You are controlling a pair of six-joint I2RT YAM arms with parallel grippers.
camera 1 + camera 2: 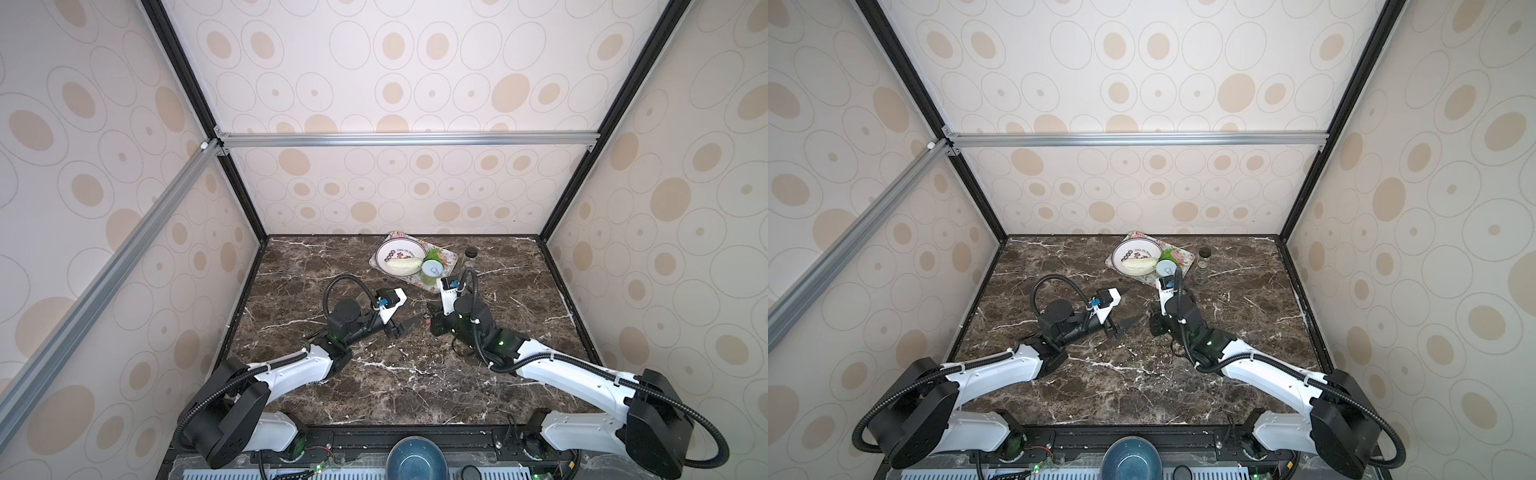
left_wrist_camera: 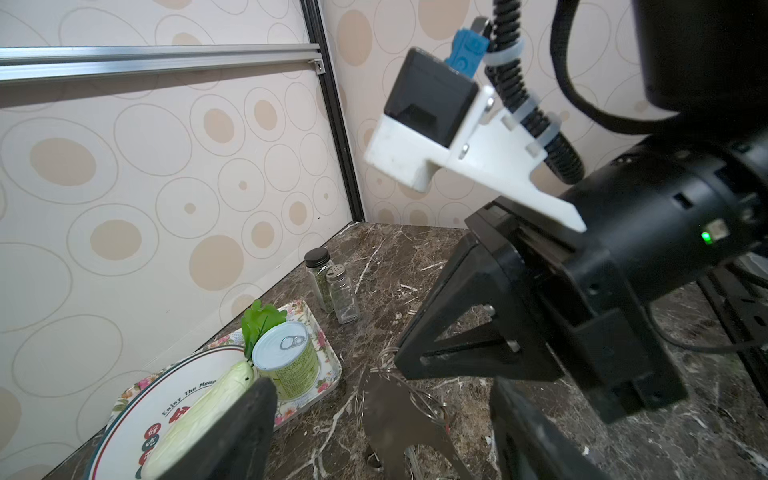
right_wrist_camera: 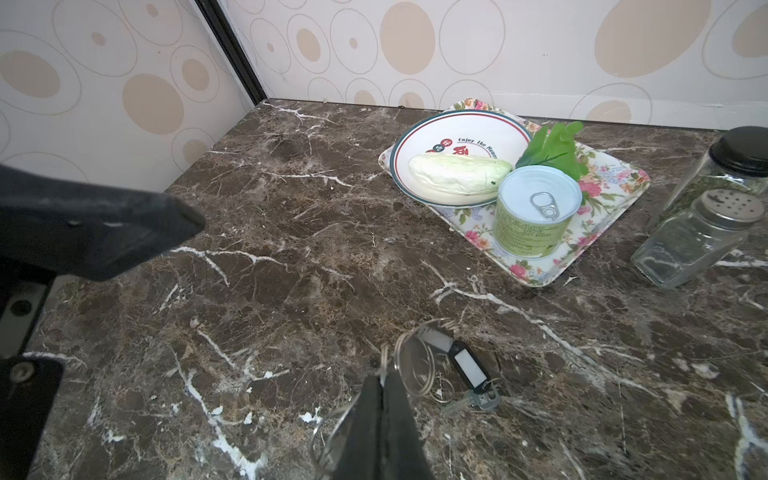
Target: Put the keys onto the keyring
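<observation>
- right tool (image 3: 382, 395) is clenched, tips pinched on the keyring (image 2: 386, 415), a flat grey piece held up off the bench (image 3: 291, 249) near its middle
- thin wire loops (image 3: 409, 359) bunch right at the pinched tips
- black-tag key (image 3: 469, 368) is just beside those tips, white label up, its metal key next to it; it may be hooked to the loops, but i cannot tell for sure
- red tag (image 1: 426, 320) shows as a small red spot just beside the right tool in a top view; too small to tell if it is on the keyring
- left tool (image 1: 403, 326) is released, fingers (image 2: 232, 436) spread wide and grasping nothing
- in the left wrist view the keyring sits between the spread fingers, apart from both
- both tools point at each other over mid bench, tips near but not touching
- tray (image 3: 602, 195) sits at the back of the bench, well apart from the keys
- plate (image 3: 490, 126) lies on the tray with a pale vegetable (image 3: 457, 176) on it
- can (image 3: 536, 208) stands upright on the tray, touching the plate rim
- two jars (image 3: 690, 237) stand on the bench just beside the tray
</observation>
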